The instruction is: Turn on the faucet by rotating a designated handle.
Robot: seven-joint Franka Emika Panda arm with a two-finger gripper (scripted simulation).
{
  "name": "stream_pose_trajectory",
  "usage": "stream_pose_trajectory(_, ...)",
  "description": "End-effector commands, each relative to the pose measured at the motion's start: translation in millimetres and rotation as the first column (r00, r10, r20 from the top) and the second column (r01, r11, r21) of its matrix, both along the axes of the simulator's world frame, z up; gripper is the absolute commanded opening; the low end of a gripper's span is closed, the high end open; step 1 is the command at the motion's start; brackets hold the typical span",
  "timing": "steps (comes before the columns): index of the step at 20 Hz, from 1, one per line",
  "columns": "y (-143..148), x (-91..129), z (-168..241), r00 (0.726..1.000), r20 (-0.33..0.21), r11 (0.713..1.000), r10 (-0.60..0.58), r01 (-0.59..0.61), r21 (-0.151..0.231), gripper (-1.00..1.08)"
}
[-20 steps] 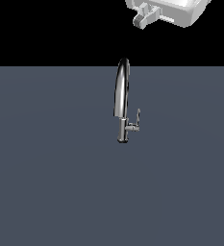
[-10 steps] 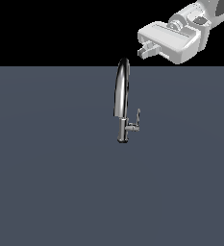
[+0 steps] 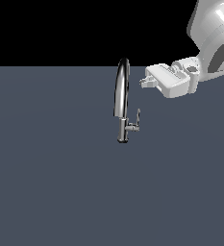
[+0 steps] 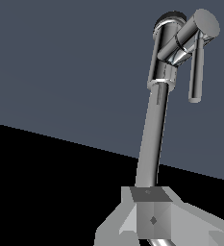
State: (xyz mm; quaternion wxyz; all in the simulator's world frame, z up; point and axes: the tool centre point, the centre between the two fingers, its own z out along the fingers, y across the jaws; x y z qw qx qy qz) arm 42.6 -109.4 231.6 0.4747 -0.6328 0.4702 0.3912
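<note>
The chrome faucet (image 3: 120, 96) stands on the grey floor with its tall arched spout upright. The handle (image 3: 137, 118) is a thin upright blade on a short stub on the base's side toward the exterior view's right. My gripper (image 3: 145, 81) hangs in the air to the right of the spout's top, above the handle and apart from both. Its fingers look closed together and hold nothing. In the wrist view the spout (image 4: 154, 139) runs from my gripper (image 4: 152, 214) toward the base, with the handle (image 4: 196, 72) beside it.
The flat grey floor (image 3: 51, 182) spreads around the faucet. The white arm (image 3: 214, 38) comes in from the exterior view's upper right. Black background lies above the floor's far edge.
My gripper has come down from the exterior view's top right to just below the level of the top of the spout. The faucet and handle have not moved.
</note>
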Motion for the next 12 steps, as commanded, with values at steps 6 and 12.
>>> stream_pose_trajectory(6, -1.0, 7.7, -62.0, 0.98, -0.143, 0.977, -0.137, 0.158, 0.144, -1.0)
stream_pose_trajectory(12, 2.8, 8.2, -92.6, 0.957, -0.218, 0.95, -0.194, 0.239, 0.203, -1.0)
